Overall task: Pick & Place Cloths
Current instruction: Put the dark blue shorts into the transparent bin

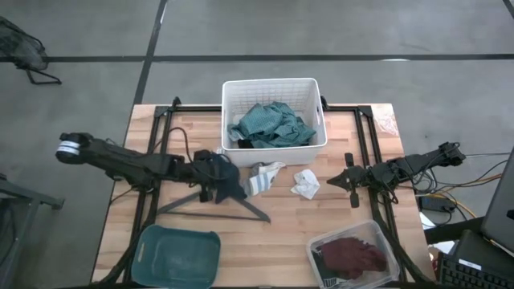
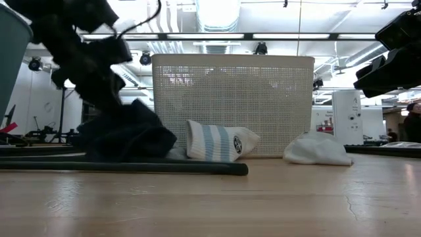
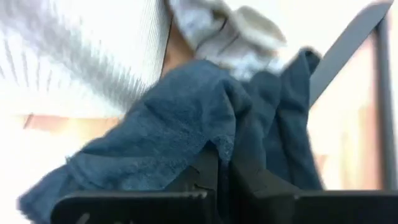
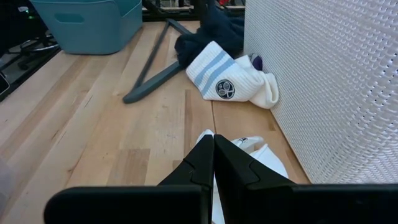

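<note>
Left gripper (image 1: pixel 215 178) clamped on crumpled navy cloth (image 1: pixel 223 178), just before white mesh basket (image 1: pixel 273 112).
Grip suits lifting into basket; right gripper (image 1: pixel 347 181), beside basket, pinched empty.

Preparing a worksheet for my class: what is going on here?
The left gripper is shut on a navy cloth on the table beside a white basket that holds a green cloth. A striped sock and a white cloth lie nearby. The right gripper waits shut.
</note>
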Available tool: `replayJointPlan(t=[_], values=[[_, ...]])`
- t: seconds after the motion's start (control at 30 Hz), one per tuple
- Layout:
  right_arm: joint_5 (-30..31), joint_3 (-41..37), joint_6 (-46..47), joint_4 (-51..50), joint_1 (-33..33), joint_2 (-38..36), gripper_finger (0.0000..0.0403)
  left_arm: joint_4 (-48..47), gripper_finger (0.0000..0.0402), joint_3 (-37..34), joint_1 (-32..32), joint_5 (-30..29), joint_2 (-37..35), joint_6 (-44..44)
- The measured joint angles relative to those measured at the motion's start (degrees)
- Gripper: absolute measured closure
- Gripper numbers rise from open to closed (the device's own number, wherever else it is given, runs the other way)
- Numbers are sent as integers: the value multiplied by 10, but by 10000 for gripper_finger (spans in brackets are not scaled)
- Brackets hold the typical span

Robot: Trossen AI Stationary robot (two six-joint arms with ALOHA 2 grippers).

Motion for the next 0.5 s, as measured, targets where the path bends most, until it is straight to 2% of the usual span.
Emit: replayJointPlan(t=[0.2, 0.5], values=[[0, 0, 0, 0, 0, 0, 394, -14, 394, 64, -5, 22, -24, 31], [0, 0, 0, 0, 0, 0, 394, -17, 395, 150, -7, 49, -24, 74]])
